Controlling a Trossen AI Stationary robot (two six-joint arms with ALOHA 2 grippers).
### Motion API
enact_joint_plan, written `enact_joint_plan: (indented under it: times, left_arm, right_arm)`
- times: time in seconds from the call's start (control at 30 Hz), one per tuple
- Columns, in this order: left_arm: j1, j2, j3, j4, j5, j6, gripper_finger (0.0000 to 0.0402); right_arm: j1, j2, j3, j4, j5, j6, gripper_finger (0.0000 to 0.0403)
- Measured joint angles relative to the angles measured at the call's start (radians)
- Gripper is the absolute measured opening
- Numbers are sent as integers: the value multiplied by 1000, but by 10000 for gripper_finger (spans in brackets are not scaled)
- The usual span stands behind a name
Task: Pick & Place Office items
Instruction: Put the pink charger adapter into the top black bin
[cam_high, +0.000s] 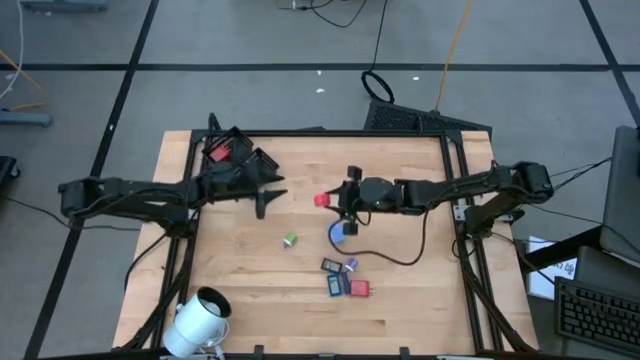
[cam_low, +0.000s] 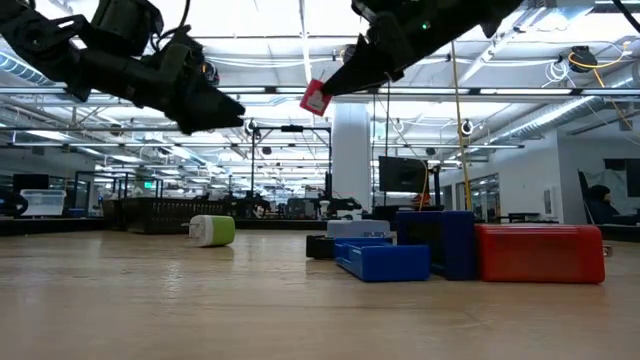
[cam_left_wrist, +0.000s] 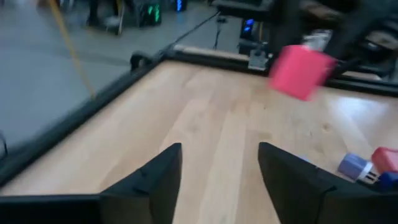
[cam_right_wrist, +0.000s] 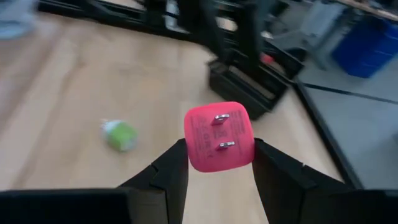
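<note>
My right gripper (cam_high: 330, 200) is shut on a pink-red cube with two metal prongs (cam_right_wrist: 219, 138), held high above the table's middle (cam_low: 316, 98). My left gripper (cam_high: 272, 192) stands open with nothing between its fingers (cam_left_wrist: 217, 171), to the cube's left and just in front of the black tray (cam_high: 232, 150) at the far left. A green-and-white item (cam_high: 290, 240) lies on its side on the wood. Several small blue, dark and red items (cam_high: 345, 280) lie flat in a cluster nearer the front. My right gripper pinches the cube by two opposite sides (cam_right_wrist: 191, 146) between its two fingers; the pronged face looks back toward the wrist. The fingers come from the table's right, slanting a little downward. The cube is lifted clear, well above the table.
A large white cylinder (cam_high: 203, 315) lies at the near left corner. The tray holds a red item (cam_high: 218, 152). A dark cable (cam_high: 395, 257) loops over the wood below the right arm. In the low view the blue (cam_low: 385, 258) and red (cam_low: 540, 252) items stand close.
</note>
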Motion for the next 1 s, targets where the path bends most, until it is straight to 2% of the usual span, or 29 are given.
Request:
enact_joint_plan:
  times: [0.17, 0.33, 0.57, 0.83, 1.0]
  left_arm:
    - [-65, 123, 0, 229, -13, 74, 261]
    - [-103, 210, 7, 335, -13, 93, 277]
    - [-140, 305, 102, 337, -13, 114, 278]
    - [-178, 424, 246, 184, -17, 189, 278]
    - [-179, 495, 297, 173, -28, 209, 278]
  right_arm:
    - [-13, 0, -9, -3, 46, 14, 147]
    - [-9, 1, -15, -3, 43, -3, 145]
    - [-9, 1, -15, -3, 43, -11, 149]
    - [-9, 1, -15, -8, 41, -11, 146]
    - [-2, 1, -16, -7, 44, -12, 149]
